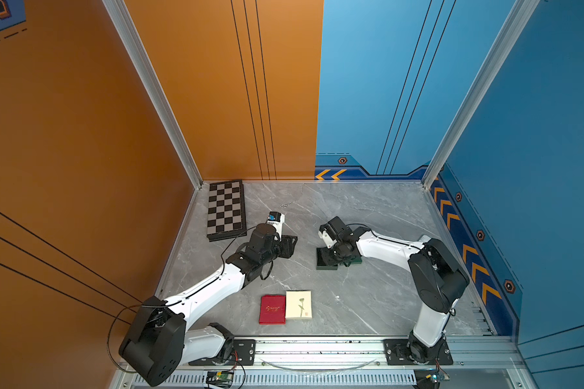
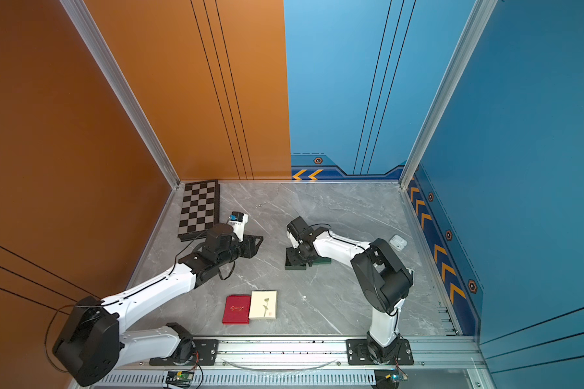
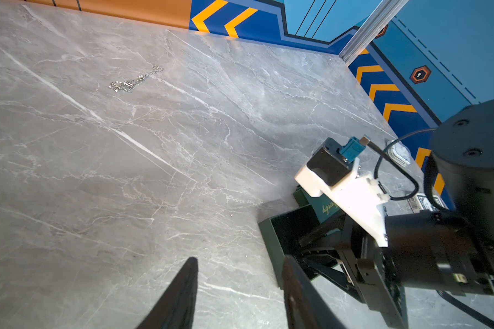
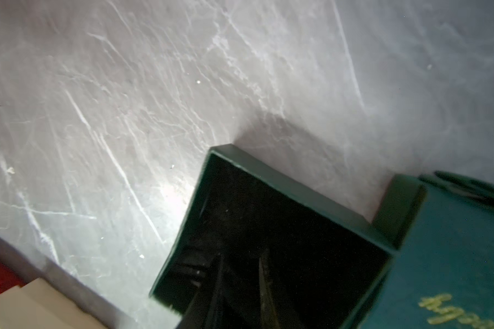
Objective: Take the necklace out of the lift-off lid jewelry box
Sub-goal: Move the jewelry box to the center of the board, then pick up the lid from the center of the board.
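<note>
The silver necklace (image 1: 287, 204) (image 3: 136, 81) lies in a small heap on the bare marble at the far side, apart from both grippers. The dark green jewelry box (image 1: 324, 263) (image 4: 283, 182) stands open, showing only its black lining. Its green lid (image 1: 353, 261) (image 4: 454, 256), with gold lettering, lies right beside it. My right gripper (image 4: 241, 253) reaches down into the box, its dark fingers a narrow gap apart with nothing seen between them. My left gripper (image 3: 240, 260) (image 1: 291, 246) hovers left of the box with its jaws open and empty over the table.
A folded chessboard (image 1: 226, 210) lies at the far left. A red box (image 1: 272, 309) and a cream box (image 1: 298, 304) sit side by side near the front rail. A small white case (image 2: 398, 241) rests by the right wall.
</note>
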`<state>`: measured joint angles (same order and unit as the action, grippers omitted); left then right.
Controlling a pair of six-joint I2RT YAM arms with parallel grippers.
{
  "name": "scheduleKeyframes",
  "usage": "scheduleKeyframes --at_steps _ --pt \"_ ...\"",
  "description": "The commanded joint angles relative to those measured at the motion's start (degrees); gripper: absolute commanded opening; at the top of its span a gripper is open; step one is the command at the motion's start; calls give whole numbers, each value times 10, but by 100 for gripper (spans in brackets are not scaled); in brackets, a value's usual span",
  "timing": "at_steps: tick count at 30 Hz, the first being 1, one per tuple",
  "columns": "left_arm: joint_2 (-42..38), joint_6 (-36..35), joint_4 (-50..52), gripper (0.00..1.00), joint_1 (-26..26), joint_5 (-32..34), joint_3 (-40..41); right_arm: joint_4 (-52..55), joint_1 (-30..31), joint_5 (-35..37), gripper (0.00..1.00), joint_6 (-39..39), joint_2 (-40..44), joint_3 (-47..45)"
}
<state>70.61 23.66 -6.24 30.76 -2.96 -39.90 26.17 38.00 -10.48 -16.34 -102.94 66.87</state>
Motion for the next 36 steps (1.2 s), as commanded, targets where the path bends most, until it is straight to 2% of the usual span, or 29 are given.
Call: scheduleKeyframes --at_steps 1,5,12,21,30,36 --pt "-16 -12 -5 52 -5 13 11 11 4 -9 28 3 38 2" --pt "-16 -13 -7 53 -5 10 11 12 4 3 31 -7 58 1" --pt "-13 -21 -15 55 -4 -17 9 32 -9 68 46 -34 95 -7" --pt "23 -7 -27 54 2 -43 6 73 -39 152 62 -51 100 -22" --pt "47 -8 -27 54 4 -55 -7 88 -62 176 75 -43 68 -26" --pt "87 18 -26 51 12 -61 -10 88 -64 170 76 -40 36 -16"
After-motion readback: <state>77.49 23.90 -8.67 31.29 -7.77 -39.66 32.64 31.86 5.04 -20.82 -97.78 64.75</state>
